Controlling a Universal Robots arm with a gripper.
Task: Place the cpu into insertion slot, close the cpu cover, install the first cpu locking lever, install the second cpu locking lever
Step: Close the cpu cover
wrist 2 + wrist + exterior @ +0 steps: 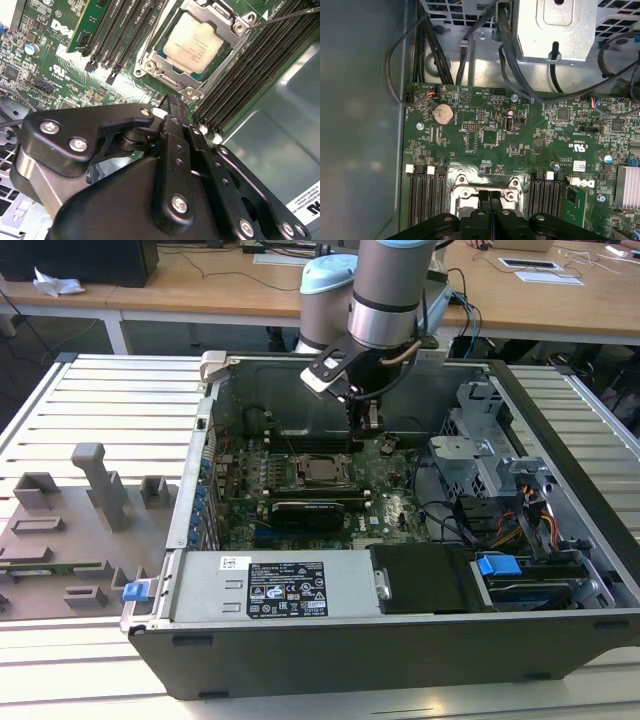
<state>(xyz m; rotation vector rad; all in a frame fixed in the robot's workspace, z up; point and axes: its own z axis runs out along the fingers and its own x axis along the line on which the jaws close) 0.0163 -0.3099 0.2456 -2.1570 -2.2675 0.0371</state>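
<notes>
The cpu (197, 44), a dull silver square chip, lies flat in the insertion slot on the green motherboard (485, 140); chip and frame hide most of the slot. The cpu cover (170, 80), a silver metal frame, lies down around the chip. A thin metal lever rod (287, 16) runs out from one corner of the frame. My gripper (171, 98) hangs just above the socket's edge, its black fingers (484, 200) pressed together with nothing between them. In the exterior view the gripper (367, 422) is over the board, just behind the cpu (322, 472).
Long black memory slots (125, 25) flank the socket on both sides. Black cables (510, 65) and a grey drive cage (480, 455) crowd the exterior view's right. The case's metal walls (300, 400) ring the board. Grey fixtures (95, 480) stand outside at the left.
</notes>
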